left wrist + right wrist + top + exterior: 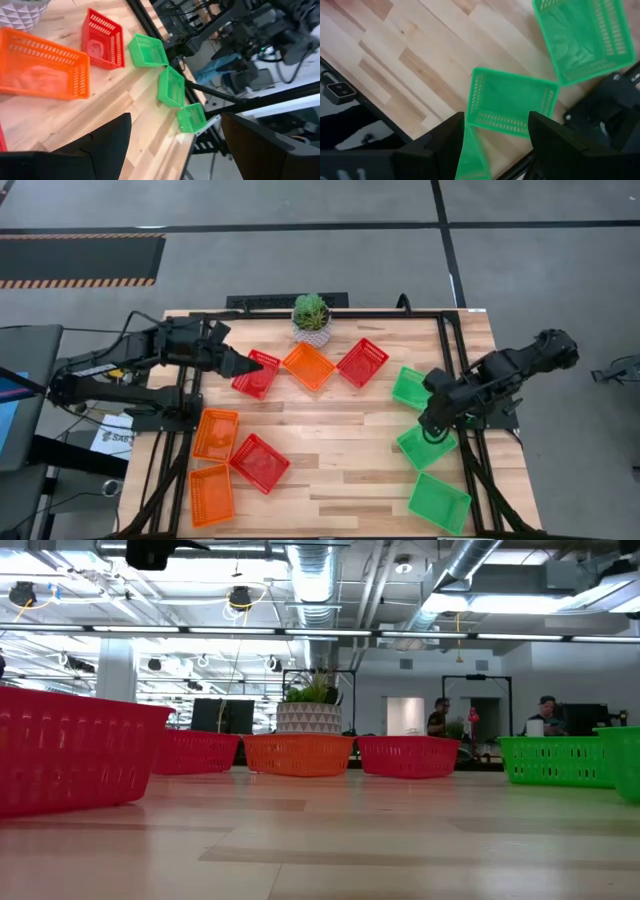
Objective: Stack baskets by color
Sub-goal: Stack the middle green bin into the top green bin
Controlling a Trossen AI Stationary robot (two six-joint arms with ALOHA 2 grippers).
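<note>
Nine baskets lie singly on the wooden table. A red basket (256, 375), an orange one (308, 366) and a red one (362, 362) form a far row. Three green baskets (410, 388) (426, 448) (439, 502) run down the right side. Two orange baskets (215, 434) (211, 495) and a red one (260, 462) sit near left. My left gripper (242, 364) hovers open over the far-left red basket, pointing toward the table's right. My right gripper (432, 426) hangs open above the middle green basket (512, 102), pointing down. Both hold nothing.
A small potted plant (311, 318) stands at the far edge behind the orange basket. Bare wood lies in the table's middle (350, 430). A black frame (455, 350) runs along the table's right and far sides. People show in the room beyond the table.
</note>
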